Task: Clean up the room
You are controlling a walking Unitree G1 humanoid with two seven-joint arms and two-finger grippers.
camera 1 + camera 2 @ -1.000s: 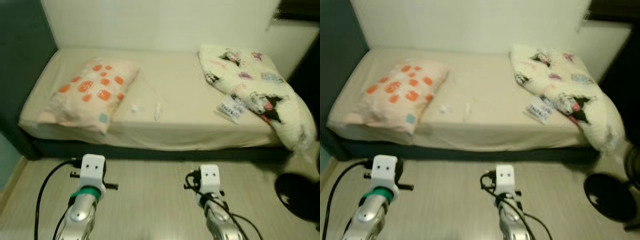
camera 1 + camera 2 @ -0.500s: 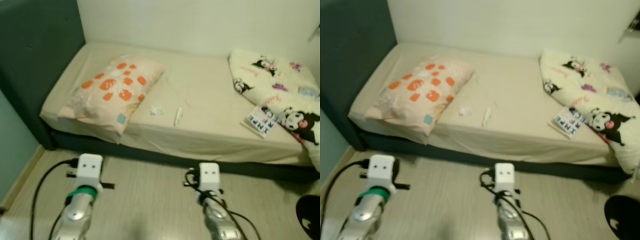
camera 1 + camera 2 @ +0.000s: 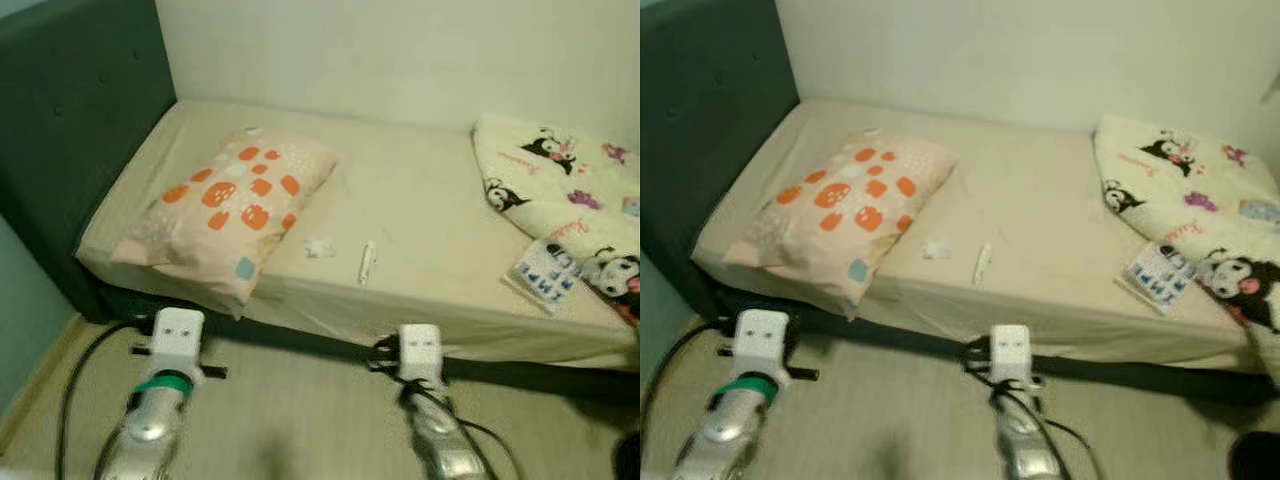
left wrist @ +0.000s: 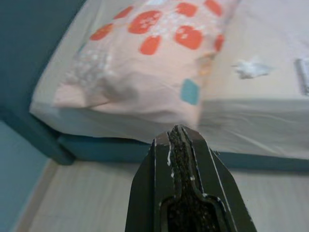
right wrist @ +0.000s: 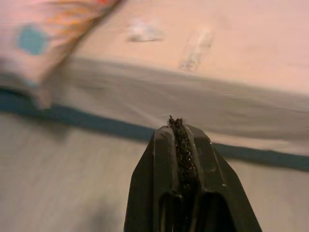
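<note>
At twelve o'clock on the bed [image 3: 430, 215] your litter waits, a crumpled tissue [image 3: 319, 247] and a wrapper [image 3: 366, 263], while left gripper [image 4: 179, 133] and right gripper [image 5: 176, 123] are pressed closed and empty, likely because nothing is within reach.

Head pair looks down over the bed [image 3: 420, 220]; each wrist camera sights along closed fingers [image 4: 179, 159] low toward its edge, sharing the pillow [image 3: 225, 215].

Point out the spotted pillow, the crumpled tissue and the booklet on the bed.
spotted pillow [image 3: 232, 205]: left eye view, middle of its top face.
crumpled tissue [image 3: 319, 248]: left eye view, its centre.
booklet [image 3: 547, 274]: left eye view, middle of its printed cover.
</note>
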